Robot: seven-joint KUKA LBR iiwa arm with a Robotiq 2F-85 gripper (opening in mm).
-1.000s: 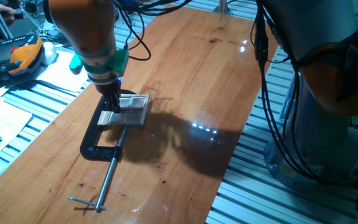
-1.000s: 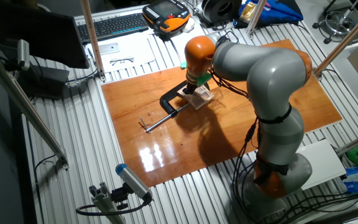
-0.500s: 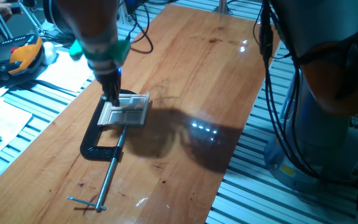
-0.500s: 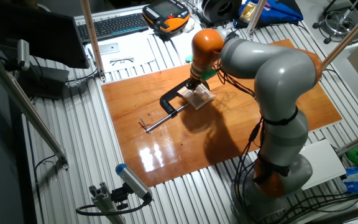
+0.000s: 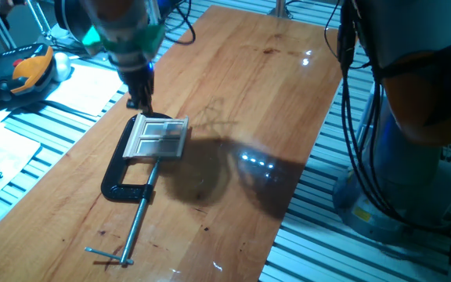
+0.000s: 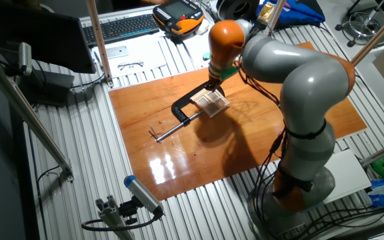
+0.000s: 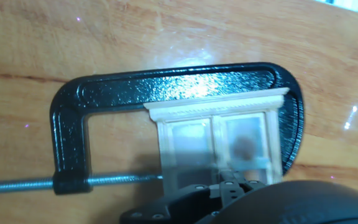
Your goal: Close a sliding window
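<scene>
The sliding window is a small pale wooden frame with clear panes. It lies flat on a black C-clamp on the wooden table. My gripper hangs above the window's far left edge, lifted off it, with its fingers together and nothing held. The other fixed view shows the window, the clamp and the gripper just above them. In the hand view the window sits on top of the clamp, and the gripper is dark and blurred at the bottom edge.
The clamp's long steel screw points toward the table's near edge. An orange and black handheld unit and papers lie off the table to the left. The robot's base and cables stand to the right.
My gripper has risen off the window and drawn back toward the far left. The window and the clamp have stayed in place.
</scene>
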